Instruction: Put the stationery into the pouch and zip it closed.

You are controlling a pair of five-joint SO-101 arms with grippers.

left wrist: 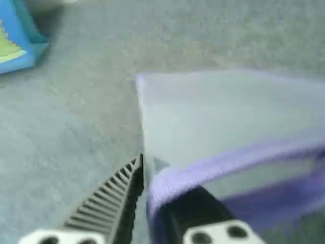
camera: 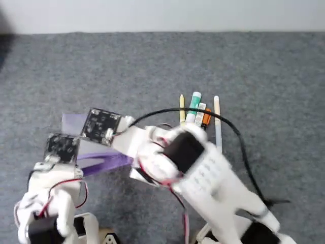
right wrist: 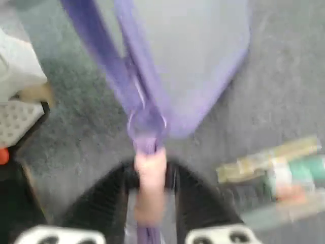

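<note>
1. High view only: pouch (camera: pixel 99 163) left of centre held up above the grey carpet (camera: pixel 152 61), largely under both arms' camera boards (camera: pixel 101 125); stationery (camera: pixel 198 113) in a tight row to its right, apart from it.
2. Left wrist view: left gripper (left wrist: pixel 150 175) pinching the pouch's (left wrist: pixel 228 117) purple zipper band (left wrist: pixel 203 168) near a corner, ribbed finger (left wrist: pixel 109 201) on one side and black finger (left wrist: pixel 198 206) on the other. Farther off, a blue box (left wrist: pixel 15 40) (only its corner in frame).
3. Right wrist view: right gripper (right wrist: pixel 151 184) pressed onto the pale zipper pull (right wrist: pixel 150 165) at the pouch's (right wrist: pixel 193 61) end, with the stationery (right wrist: pixel 274 173) just beside.
4. Pouch look: flat, translucent lilac, rounded corner, two darker purple strips running apart from the slider.
5. Edges and room: carpet running on behind the pouch to the white wall (camera: pixel 162 15); black cable (camera: pixel 238 137) arcing over the pens' near ends.
</note>
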